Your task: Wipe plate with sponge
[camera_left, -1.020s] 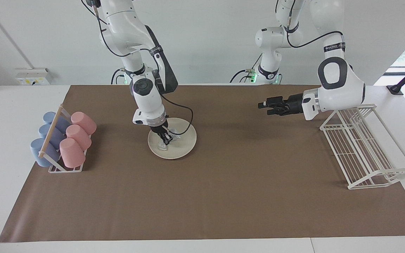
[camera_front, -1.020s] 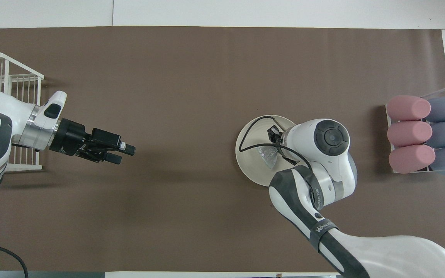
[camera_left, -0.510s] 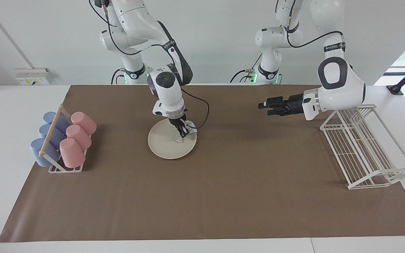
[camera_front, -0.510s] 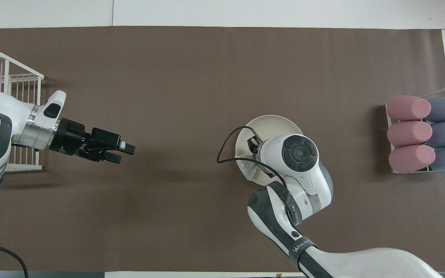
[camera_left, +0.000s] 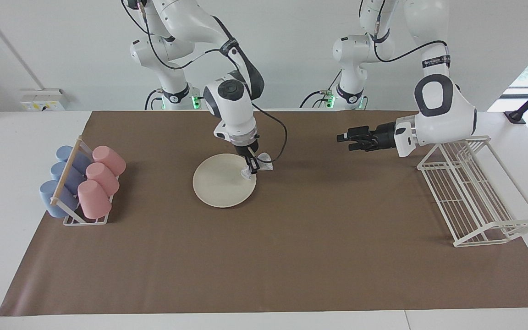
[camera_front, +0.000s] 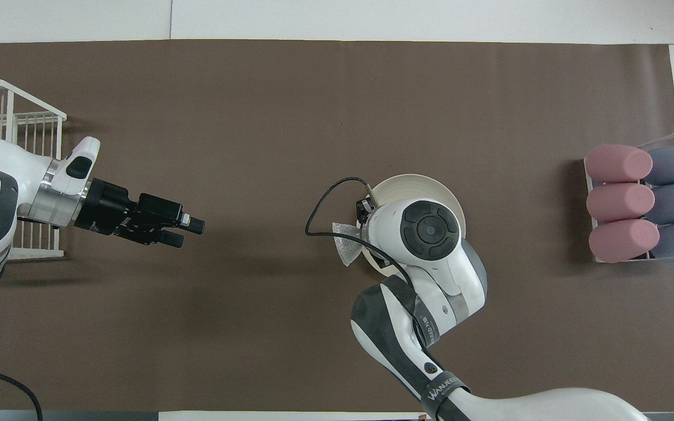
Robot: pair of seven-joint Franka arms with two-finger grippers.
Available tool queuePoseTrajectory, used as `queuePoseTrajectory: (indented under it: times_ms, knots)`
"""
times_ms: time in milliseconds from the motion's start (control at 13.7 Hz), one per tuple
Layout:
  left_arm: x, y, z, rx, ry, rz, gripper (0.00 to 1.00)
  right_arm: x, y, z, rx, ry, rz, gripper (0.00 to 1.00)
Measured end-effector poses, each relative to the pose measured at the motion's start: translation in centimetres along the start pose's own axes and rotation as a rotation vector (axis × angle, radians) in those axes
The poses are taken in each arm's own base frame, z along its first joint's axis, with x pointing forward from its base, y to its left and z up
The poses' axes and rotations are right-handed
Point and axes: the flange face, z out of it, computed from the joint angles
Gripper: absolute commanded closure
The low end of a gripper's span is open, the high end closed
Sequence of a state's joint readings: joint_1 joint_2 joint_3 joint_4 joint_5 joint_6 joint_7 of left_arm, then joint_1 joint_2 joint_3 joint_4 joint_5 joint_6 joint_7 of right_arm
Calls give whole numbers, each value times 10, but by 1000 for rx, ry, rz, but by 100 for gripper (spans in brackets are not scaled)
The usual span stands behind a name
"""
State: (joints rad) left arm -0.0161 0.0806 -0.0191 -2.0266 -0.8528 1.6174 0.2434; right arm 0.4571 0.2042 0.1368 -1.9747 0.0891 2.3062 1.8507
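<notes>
The round, shallow cream-white plate (camera_left: 224,180) lies on the brown-covered desk (camera_left: 291,256), toward the right arm's end. I see the small silvery sparkly sponge (camera_left: 259,164) pinched in the right gripper's (camera_left: 251,167) fingers, over the plate's rim on the side toward the left arm. My left gripper (camera_left: 347,137) waits in the air with fingers spread. I judge the risk is the sponge coming back down on the rim and dragging the unheld plate sideways.

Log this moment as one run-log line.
right gripper: shut on sponge, over plate rim | left gripper: open, waiting over mat
</notes>
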Motion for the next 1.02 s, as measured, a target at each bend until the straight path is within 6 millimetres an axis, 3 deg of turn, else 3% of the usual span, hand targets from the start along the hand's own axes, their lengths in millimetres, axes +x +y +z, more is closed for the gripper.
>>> queuePoseTrajectory:
  times_ms: [146, 291, 510, 1020]
  knots:
    - [1, 1, 1, 4, 8, 31, 0, -26, -15, -41, -11, -3, 69, 100]
    - [2, 4, 6, -27, 17, 92, 0, -69, -18, -75, -17, 26, 92, 100]
    - [1, 11, 14, -155, 31, 155, 0, -111, -12, -93, -20, 39, 127, 100]
    - [-18, 32, 31, -356, 24, 228, 0, -117, -13, -92, -23, 39, 145, 100]
